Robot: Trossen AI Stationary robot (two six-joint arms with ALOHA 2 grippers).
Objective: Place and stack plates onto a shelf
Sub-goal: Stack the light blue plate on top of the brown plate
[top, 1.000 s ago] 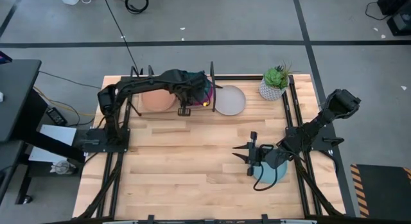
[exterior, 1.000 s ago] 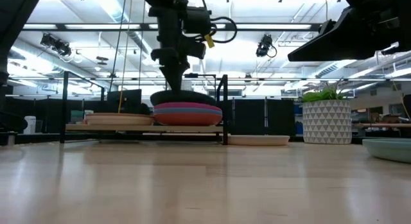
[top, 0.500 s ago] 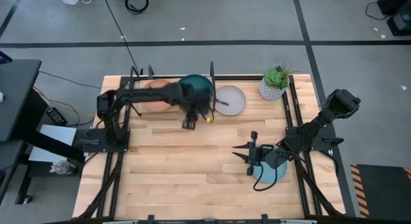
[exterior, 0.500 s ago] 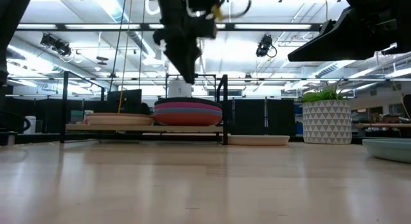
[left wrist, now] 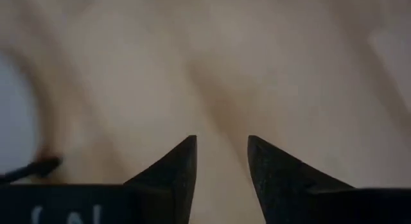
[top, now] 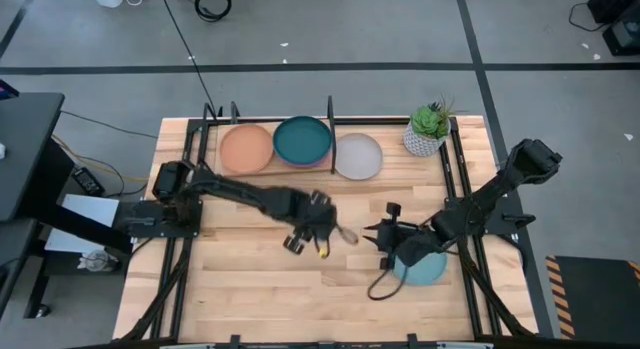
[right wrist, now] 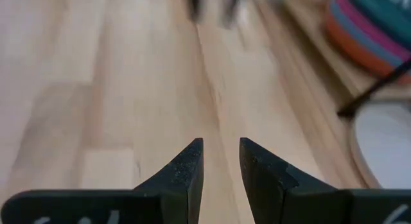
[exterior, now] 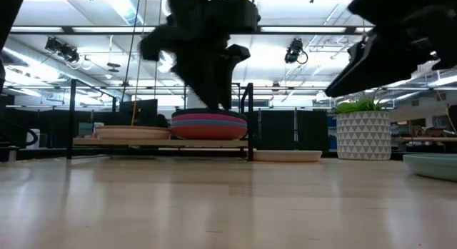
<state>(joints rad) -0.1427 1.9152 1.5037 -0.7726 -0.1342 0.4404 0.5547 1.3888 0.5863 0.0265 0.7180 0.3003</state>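
Pulled back from the shelf point(top: 215, 124) to mid-table, left pincer point(top: 306, 245) hangs narrowly parted, empty; right pincer point(top: 380, 247) likewise.

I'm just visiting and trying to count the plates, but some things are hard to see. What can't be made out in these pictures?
- Stack under the dark teal plate: high view hides the lower plates; low view shows only coloured edges.
- Light blue plate: partly covered by the right gripper and arm; low view cuts it at the edge.
- Left gripper: motion-blurred in the low view.
- Left wrist view: tabletop blurred.
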